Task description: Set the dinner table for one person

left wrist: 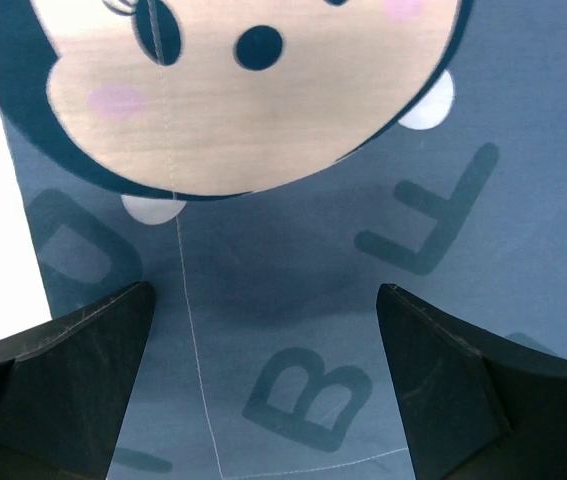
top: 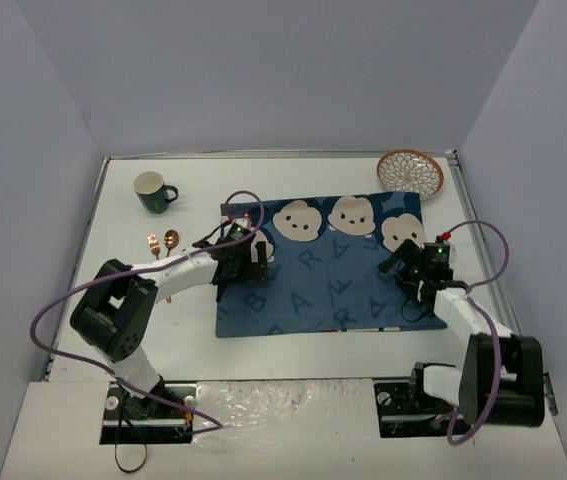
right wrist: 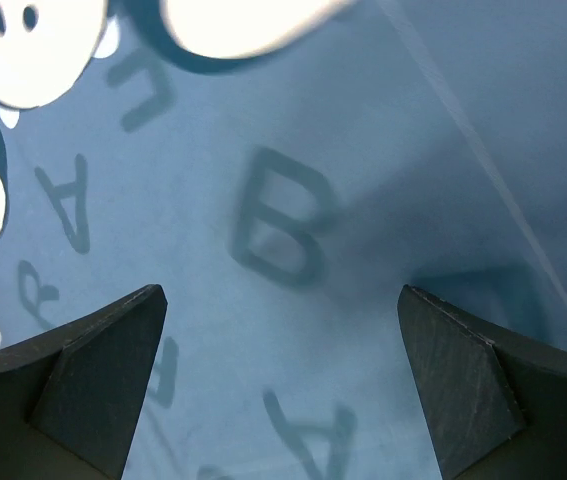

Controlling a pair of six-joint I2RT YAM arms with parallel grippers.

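Over opposite ends of the blue face-print mat (top: 323, 290) lying flat on the white tabletop (top: 293, 180), my left end effector (left wrist: 263, 300) and right end effector (right wrist: 283, 295) hang wide open, gripping nothing.

- One white dinner table (top: 263, 355), just the one under it all.
- One dark blue mat (top: 313, 290) at the centre, and I count four cartoon faces (top: 353, 214) on it.
- One dark mug (top: 151, 190), out at ten o'clock.
- One patterned plate (top: 410, 173), up at one o'clock.
- Two copper-coloured utensils (top: 170, 239), side by side at nine o'clock.
- Two arms (top: 113, 315), so two grippers: left gripper (left wrist: 263, 300) and right gripper (right wrist: 283, 295).
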